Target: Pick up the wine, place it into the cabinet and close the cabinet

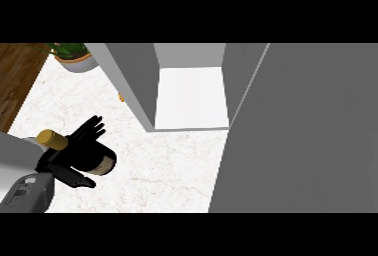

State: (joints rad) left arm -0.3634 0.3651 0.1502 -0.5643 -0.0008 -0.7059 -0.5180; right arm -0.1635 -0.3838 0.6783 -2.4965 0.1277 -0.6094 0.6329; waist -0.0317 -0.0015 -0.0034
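Note:
The wine bottle (103, 163) is dark with a gold cap and a beige label. It shows at the lower left, tilted, cap pointing up and left. My left hand (70, 159) covers its middle: the fingers (91, 128) reach over its far side and the thumb curls under its near side. The cabinet (190, 97) stands at the top centre with its white inside showing, up and right of the bottle. Its open door (303, 130) is the broad grey panel that fills the right side. My right hand does not show.
A potted green plant (74, 57) stands at the counter's far left corner. A small orange object (121, 96) peeks out beside the cabinet's left wall (125, 80). Wooden floor (18, 75) shows past the counter's left edge. White marble counter (170, 170) lies between the bottle and the door.

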